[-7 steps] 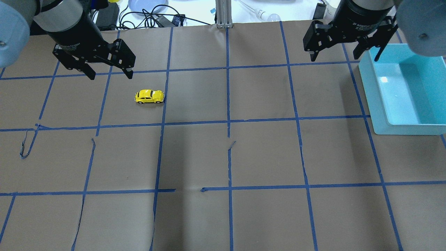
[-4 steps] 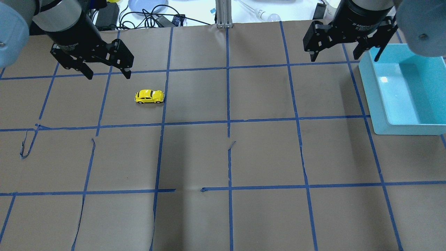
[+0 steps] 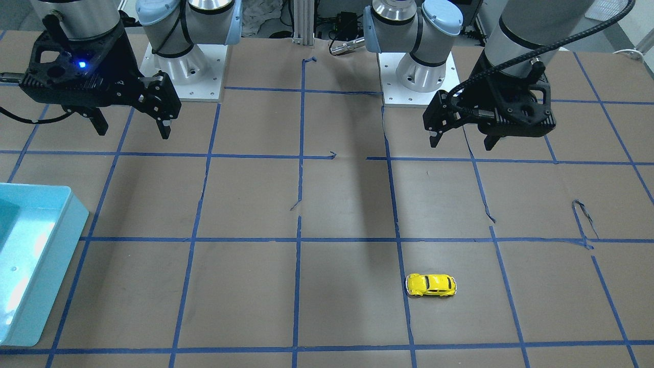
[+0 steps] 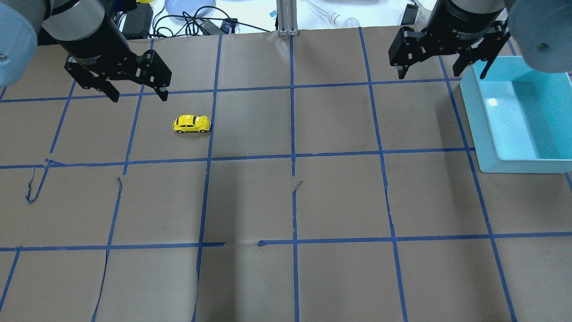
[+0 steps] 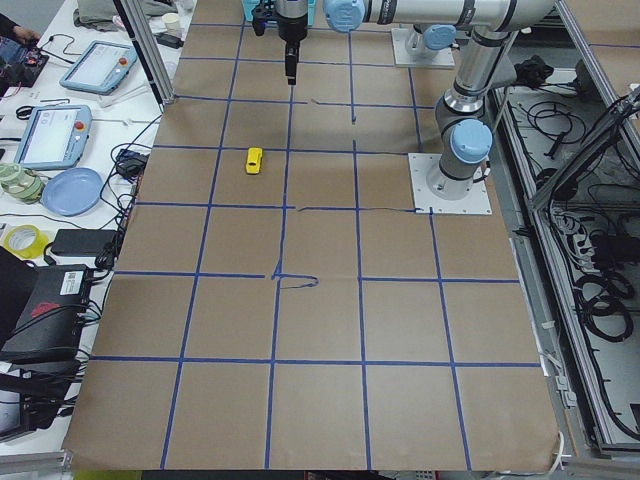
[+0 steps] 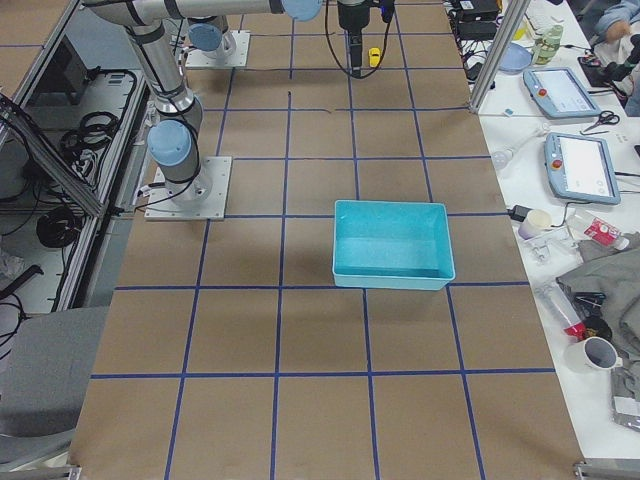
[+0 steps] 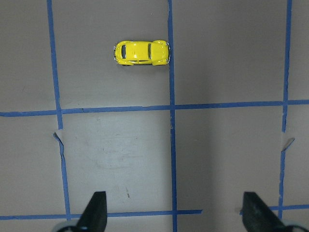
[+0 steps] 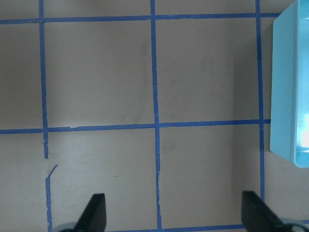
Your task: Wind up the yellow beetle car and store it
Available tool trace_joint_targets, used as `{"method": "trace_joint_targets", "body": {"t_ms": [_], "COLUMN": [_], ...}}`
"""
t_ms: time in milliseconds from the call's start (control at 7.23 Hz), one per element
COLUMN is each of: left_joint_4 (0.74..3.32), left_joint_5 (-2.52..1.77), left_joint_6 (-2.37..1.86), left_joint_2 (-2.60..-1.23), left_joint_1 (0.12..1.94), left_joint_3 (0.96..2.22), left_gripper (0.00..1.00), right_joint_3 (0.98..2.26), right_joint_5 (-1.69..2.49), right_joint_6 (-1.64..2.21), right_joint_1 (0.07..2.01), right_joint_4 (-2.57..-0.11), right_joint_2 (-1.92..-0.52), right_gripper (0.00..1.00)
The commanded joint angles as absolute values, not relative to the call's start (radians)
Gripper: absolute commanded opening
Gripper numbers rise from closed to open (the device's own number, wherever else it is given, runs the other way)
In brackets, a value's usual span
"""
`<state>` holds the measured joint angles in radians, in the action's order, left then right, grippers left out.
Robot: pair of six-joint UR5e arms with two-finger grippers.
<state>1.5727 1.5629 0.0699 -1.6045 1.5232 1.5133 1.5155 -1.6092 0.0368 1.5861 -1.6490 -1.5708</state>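
L claw [image 4: 140, 98] spread wide — yellow beetle car [image 4: 191, 124] near, not touching.

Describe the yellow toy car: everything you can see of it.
The yellow beetle car is a tiny toy with a rounded, glossy bright-yellow body, dark windows and black wheels; it looks like painted metal or plastic. It stands upright on its wheels on the brown paper-covered table, lying crosswise to the robot, with one end reaching a blue tape line. Only the table touches it. The left gripper hangs open, well apart from it.
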Motion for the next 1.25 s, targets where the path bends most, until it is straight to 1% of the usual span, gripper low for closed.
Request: {"method": "trace_joint_targets", "body": {"t_ms": [0,415,692,830,969,1107], "left_joint_4": [1.572,1.569,1.491,1.386,1.242,1.154], "left_joint_5": [1.563,1.562,1.562,1.565,1.560,1.562], "left_joint_6": [0.069,0.078,0.061,0.031,-0.114,-0.271], "left_joint_2": [-1.605,-1.623,-1.650,-1.687,-1.715,-1.745], "left_joint_1": [1.523,1.519,1.462,1.416,1.393,1.393], "left_joint_3": [1.514,1.511,1.526,1.566,1.615,1.652], "left_gripper": [1.00,1.00,1.00,1.00,1.00,1.00], "right_joint_3": [1.516,1.516,1.516,1.514,1.514,1.514], "right_joint_5": [-1.609,-1.609,-1.609,-1.608,-1.609,-1.609], "right_joint_6": [0.037,0.037,0.037,0.037,0.037,0.037], "right_joint_1": [1.586,1.586,1.586,1.586,1.586,1.586], "right_joint_4": [-1.649,-1.649,-1.649,-1.649,-1.649,-1.649], "right_joint_2": [-1.571,-1.571,-1.571,-1.571,-1.571,-1.571], "right_gripper": [1.00,1.00,1.00,1.00,1.00,1.00]}}
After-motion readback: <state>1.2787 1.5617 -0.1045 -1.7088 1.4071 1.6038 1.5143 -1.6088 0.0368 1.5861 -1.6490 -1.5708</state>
